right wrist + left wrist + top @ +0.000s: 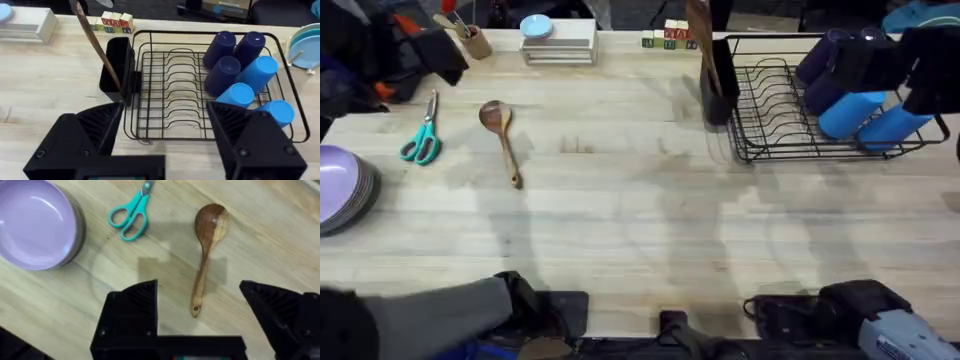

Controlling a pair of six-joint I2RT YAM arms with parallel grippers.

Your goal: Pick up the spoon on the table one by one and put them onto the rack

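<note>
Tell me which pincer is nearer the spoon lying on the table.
Left. The left pincer hangs open near the spoon, toward its bowl end. The right pincer, also open, faces the rack, far across the table.

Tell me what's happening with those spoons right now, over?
Both grippers open, empty. One spoon already standing in the rack's utensil holder. Other spoon flat on the table, near left gripper. Scissors nearby, not blocking.

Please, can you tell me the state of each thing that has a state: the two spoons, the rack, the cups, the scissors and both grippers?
brown spoon: lying flat on table, bowl up
second spoon: standing tilted in utensil holder
rack: partly loaded
cups: lying in rack
scissors: closed
left gripper: open
right gripper: open
</note>
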